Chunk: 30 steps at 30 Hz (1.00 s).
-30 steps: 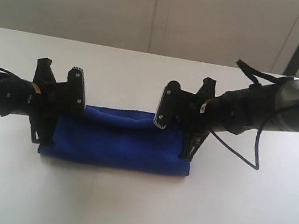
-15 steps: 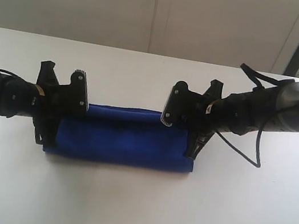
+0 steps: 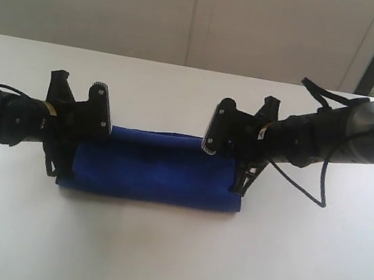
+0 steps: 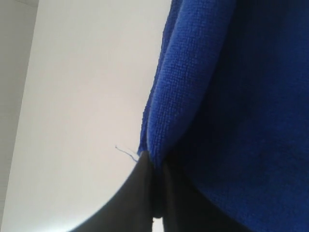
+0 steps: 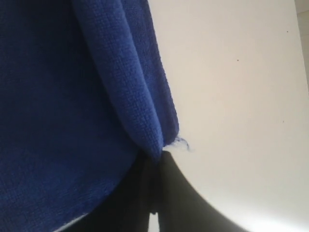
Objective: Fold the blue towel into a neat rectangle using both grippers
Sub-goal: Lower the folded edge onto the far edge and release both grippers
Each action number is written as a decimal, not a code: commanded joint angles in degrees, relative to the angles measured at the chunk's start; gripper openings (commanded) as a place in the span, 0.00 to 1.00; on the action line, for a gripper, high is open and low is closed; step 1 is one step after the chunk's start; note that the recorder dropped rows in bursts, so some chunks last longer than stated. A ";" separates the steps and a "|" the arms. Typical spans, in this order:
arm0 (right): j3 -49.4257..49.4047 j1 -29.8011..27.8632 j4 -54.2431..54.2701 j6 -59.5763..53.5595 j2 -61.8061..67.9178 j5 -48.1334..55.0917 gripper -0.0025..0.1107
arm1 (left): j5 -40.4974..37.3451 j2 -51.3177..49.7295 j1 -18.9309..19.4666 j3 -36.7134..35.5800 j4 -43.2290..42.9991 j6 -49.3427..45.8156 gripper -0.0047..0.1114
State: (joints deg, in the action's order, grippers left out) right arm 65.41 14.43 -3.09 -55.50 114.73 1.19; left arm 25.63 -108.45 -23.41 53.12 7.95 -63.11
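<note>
The blue towel (image 3: 157,167) is lying folded into a long band across the middle of the white tabletop (image 3: 150,264), its length running left to right, with a rounded fold showing along its far edge.

The left hand (image 3: 57,169) is reaching in from the left and sitting at the towel's left end. In the left wrist view, the left hand (image 4: 153,164) is pressing its two dark fingers (image 4: 140,193) together, with no gap showing between them, and pinching the corner of the towel (image 4: 231,96). A thin loose thread (image 4: 126,152) is sticking out just beside that corner over the bare tabletop.

The right hand (image 3: 238,185) is coming in from the right and meeting the towel's right end. In the right wrist view, the right hand (image 5: 155,162) is likewise clamping its fingers tight on a corner of the towel (image 5: 58,96), where a small frayed tuft (image 5: 182,143) is poking out.

Both arms are stretching low over the tabletop, well apart from each other.
</note>
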 commanded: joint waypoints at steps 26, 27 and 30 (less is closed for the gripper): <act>0.17 -1.03 1.41 0.44 6.01 -13.15 0.02 | 9.14 -6.45 2.02 1.03 0.29 3.00 0.06; 0.17 -1.03 1.79 0.44 6.13 -13.54 0.03 | 9.14 -6.60 2.02 1.06 0.29 3.00 0.09; 0.17 -1.27 2.33 0.25 6.13 -14.24 0.13 | 9.14 -7.11 2.02 1.61 0.29 3.00 0.24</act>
State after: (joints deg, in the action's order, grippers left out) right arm 65.49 14.09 -1.67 -55.47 120.71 -11.64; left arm 35.13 -114.82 -21.72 54.36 7.85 -60.57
